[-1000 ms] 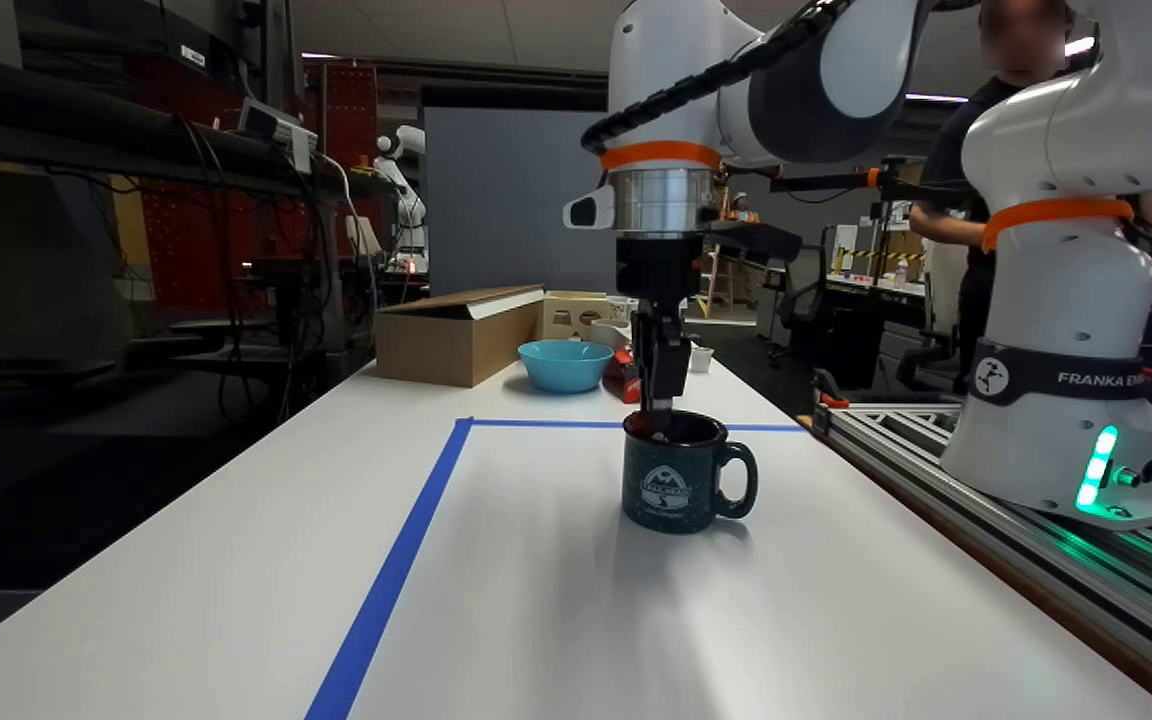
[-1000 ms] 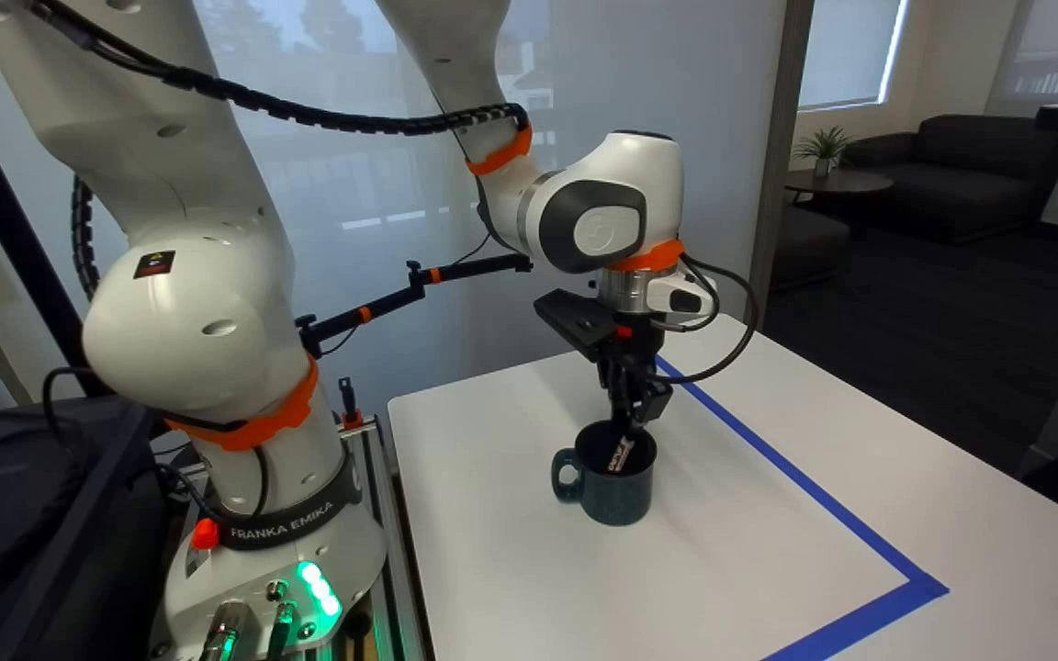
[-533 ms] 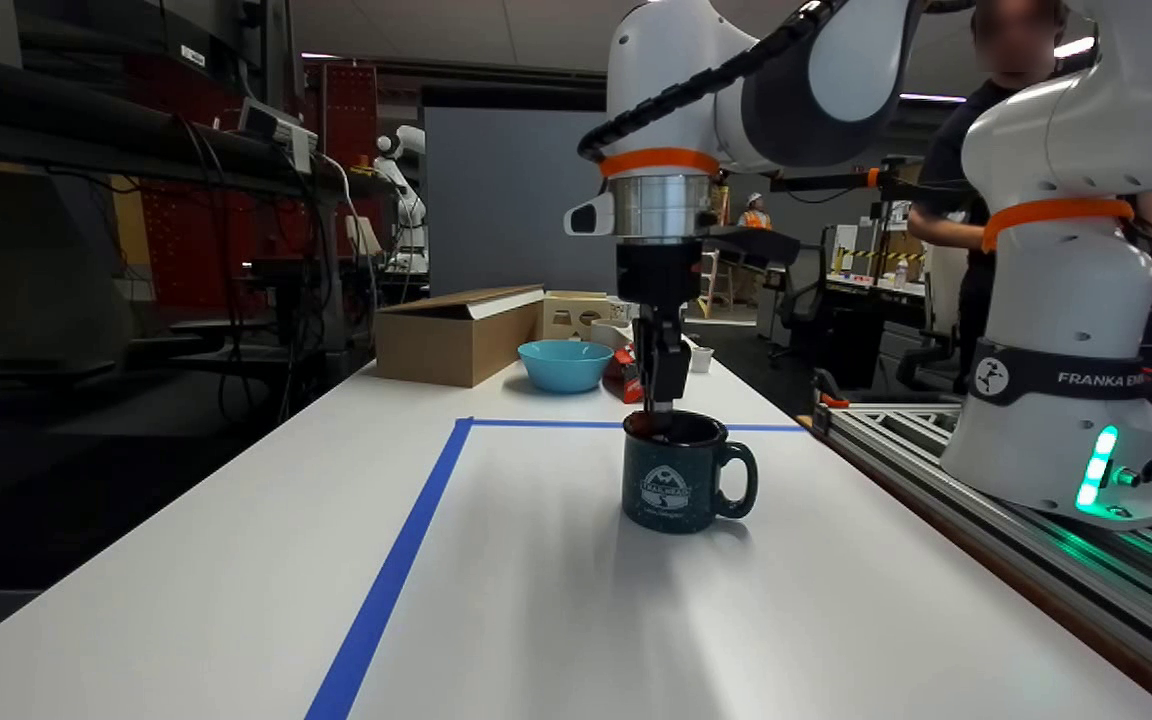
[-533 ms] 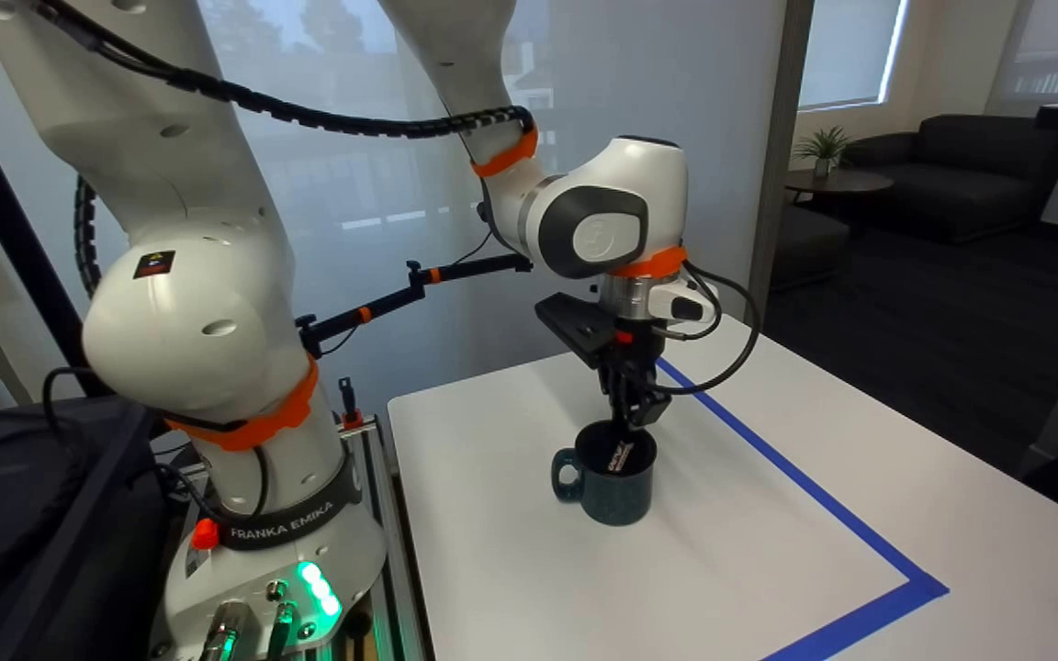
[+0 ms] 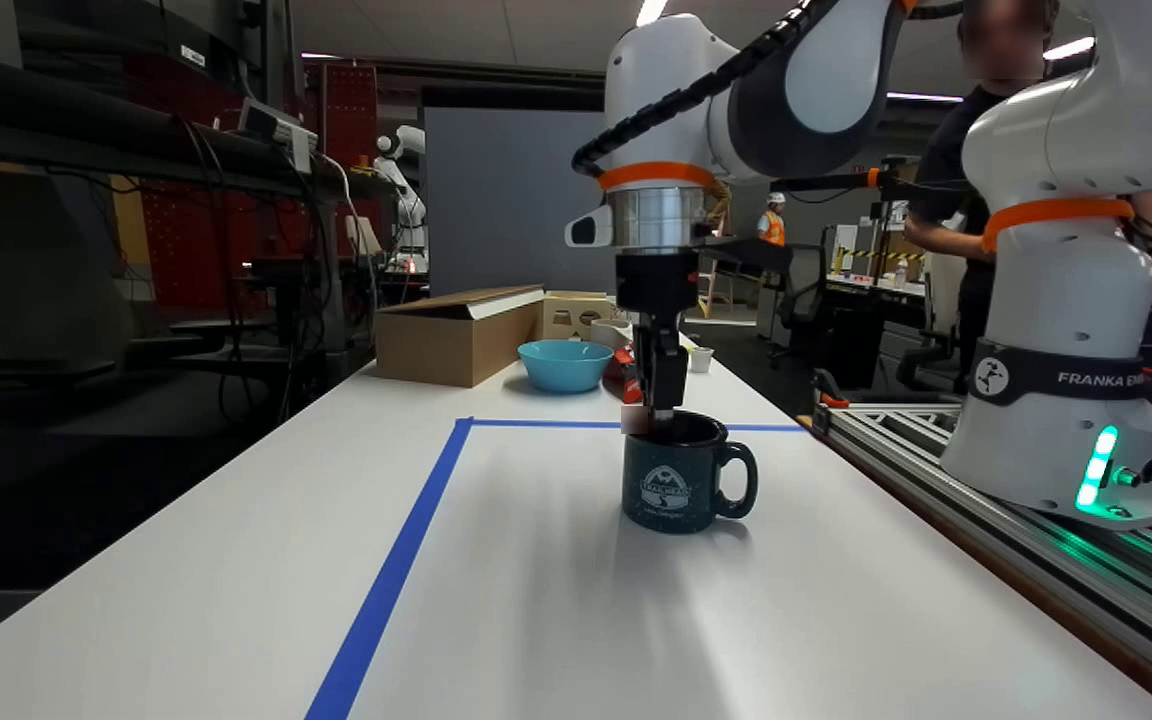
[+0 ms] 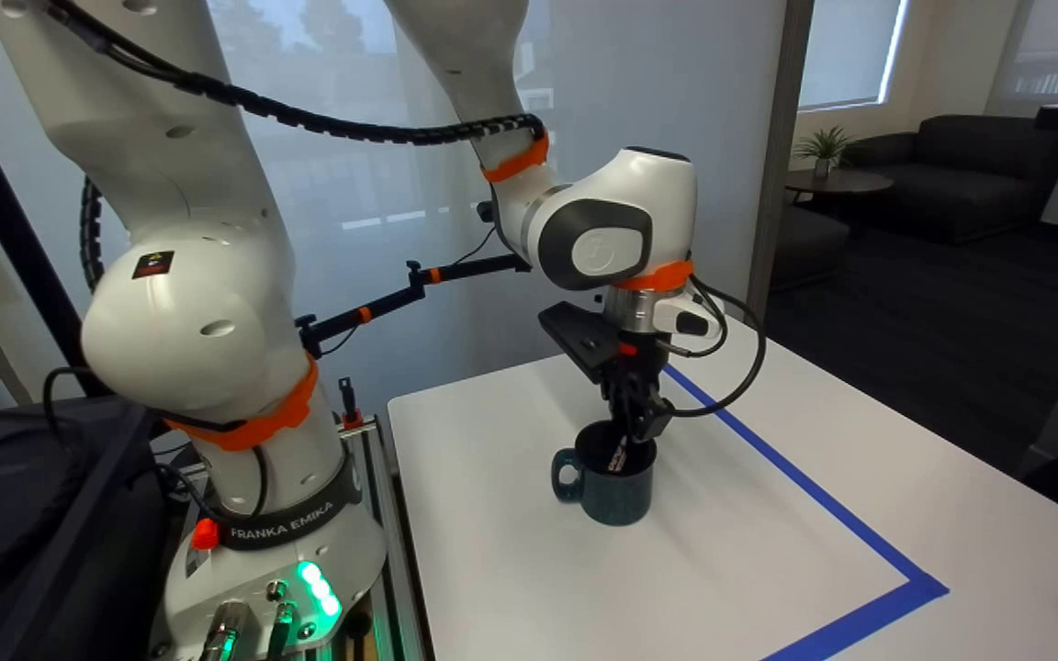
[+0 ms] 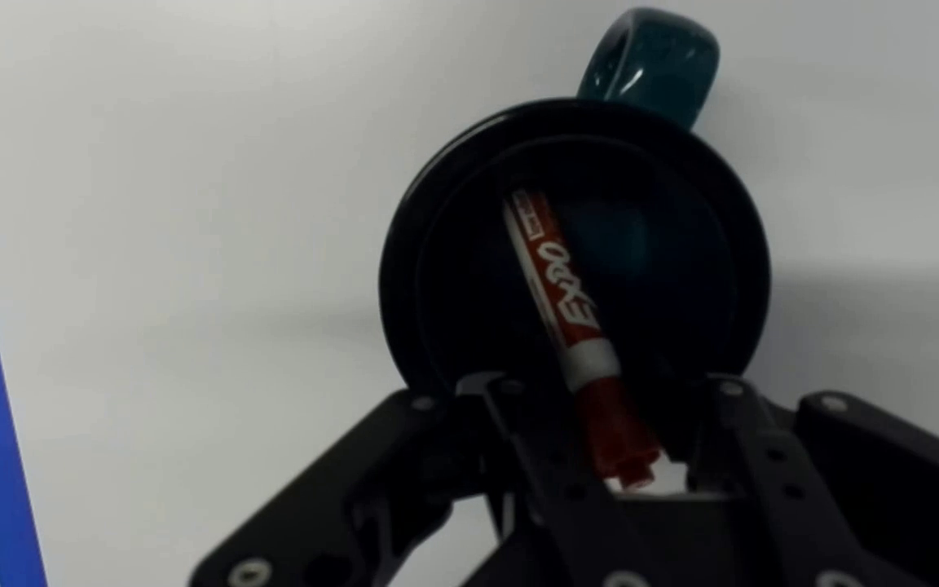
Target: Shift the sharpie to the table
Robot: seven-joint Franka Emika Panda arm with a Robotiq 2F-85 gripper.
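The sharpie is a red-and-white marker point(image 7: 559, 277) leaning inside a dark green mug point(image 7: 655, 73), its red cap toward my gripper. In an exterior view the sharpie point(image 6: 618, 456) shows as a light strip at the mug's mouth. The mug point(image 5: 676, 495) stands upright on the white table point(image 5: 536, 620). My gripper point(image 7: 612, 424) points down at the mug's mouth, fingers around the red cap. A gap shows between the cap and one finger, so it is partly open. The gripper is also in both exterior views point(image 5: 664, 408) point(image 6: 636, 427). The fingertips are dark and hard to make out.
Blue tape point(image 5: 396, 570) marks a rectangle on the table around the mug. Farther back stand a cardboard box point(image 5: 456, 340), a turquoise bowl point(image 5: 566, 366), a red packet point(image 5: 623, 378) and a small white cup point(image 5: 700, 360). Metal rails point(image 5: 1056, 560) run along the robot's side.
The arm has come down and the gripper is lower at the mug's mouth. The sharpie's visible strip has shifted slightly. The mug has not moved.
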